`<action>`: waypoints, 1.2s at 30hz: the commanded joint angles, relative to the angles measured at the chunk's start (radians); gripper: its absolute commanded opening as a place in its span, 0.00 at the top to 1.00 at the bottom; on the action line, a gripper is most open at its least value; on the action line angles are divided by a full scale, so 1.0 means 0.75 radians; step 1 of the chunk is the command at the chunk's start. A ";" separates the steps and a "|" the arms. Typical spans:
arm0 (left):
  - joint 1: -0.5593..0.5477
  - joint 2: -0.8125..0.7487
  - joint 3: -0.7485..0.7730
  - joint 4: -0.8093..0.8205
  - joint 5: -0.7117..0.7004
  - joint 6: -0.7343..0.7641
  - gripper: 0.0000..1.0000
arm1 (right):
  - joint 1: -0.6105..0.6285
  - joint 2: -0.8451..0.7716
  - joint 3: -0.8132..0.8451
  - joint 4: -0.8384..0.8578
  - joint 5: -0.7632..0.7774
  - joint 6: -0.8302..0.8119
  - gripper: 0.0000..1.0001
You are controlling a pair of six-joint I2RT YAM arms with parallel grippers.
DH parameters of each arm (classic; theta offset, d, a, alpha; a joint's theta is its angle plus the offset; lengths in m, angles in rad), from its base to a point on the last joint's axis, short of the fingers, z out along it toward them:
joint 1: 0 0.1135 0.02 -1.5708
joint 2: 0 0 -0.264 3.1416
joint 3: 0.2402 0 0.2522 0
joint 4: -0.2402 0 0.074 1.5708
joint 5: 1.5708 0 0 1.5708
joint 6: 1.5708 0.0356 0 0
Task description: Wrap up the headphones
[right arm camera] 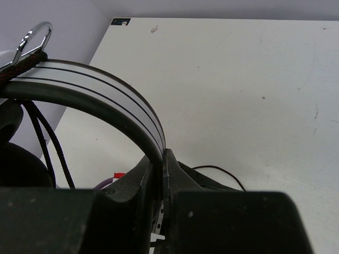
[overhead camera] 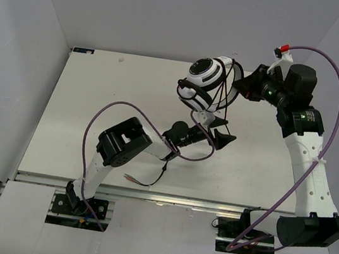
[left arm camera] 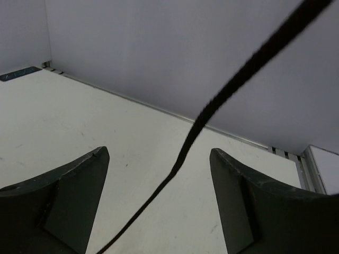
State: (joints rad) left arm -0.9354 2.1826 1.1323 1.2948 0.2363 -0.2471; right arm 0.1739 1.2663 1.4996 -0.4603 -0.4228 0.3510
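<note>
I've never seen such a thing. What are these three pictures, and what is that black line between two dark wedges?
Two robot arms stand at a white table. One picture looks down from above; the others come from a camera on each wrist. The right gripper is clamped on the headband of the headphones, holding them off the table. The dark wedges are the open fingers of the left gripper; the black line is the headphone cable passing between them, not gripped. Its plugs lie on the table.

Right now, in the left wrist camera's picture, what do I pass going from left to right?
First one dark grey gripper finger → thin black headphone cable → the other dark grey gripper finger.
</note>
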 commanded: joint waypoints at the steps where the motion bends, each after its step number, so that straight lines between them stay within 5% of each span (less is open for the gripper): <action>1: -0.009 0.028 0.174 0.086 0.019 -0.098 0.17 | -0.012 -0.069 0.007 0.151 -0.077 0.097 0.92; 6: -0.009 0.085 0.233 0.081 0.045 -0.157 0.53 | -0.024 -0.075 -0.015 0.163 -0.094 0.115 0.92; 10: -0.009 0.076 0.197 0.069 0.035 -0.152 0.99 | -0.033 -0.077 -0.007 0.158 -0.093 0.109 0.92; 23: -0.007 -0.261 -0.176 -0.022 0.334 0.051 1.00 | -0.046 -0.018 0.015 0.107 0.189 -0.055 0.92; 28: -0.015 -0.330 -0.200 -0.116 0.486 0.083 1.00 | -0.060 0.009 0.022 0.102 0.195 -0.055 0.92; 36: 0.069 -0.373 -0.372 -0.055 0.461 0.072 1.00 | -0.127 -0.028 0.035 0.094 -0.005 -0.079 0.92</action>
State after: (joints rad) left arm -0.9332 1.9461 0.9124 1.2421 0.5494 -0.1974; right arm 0.1076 1.2873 1.4754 -0.4704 -0.2984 0.2758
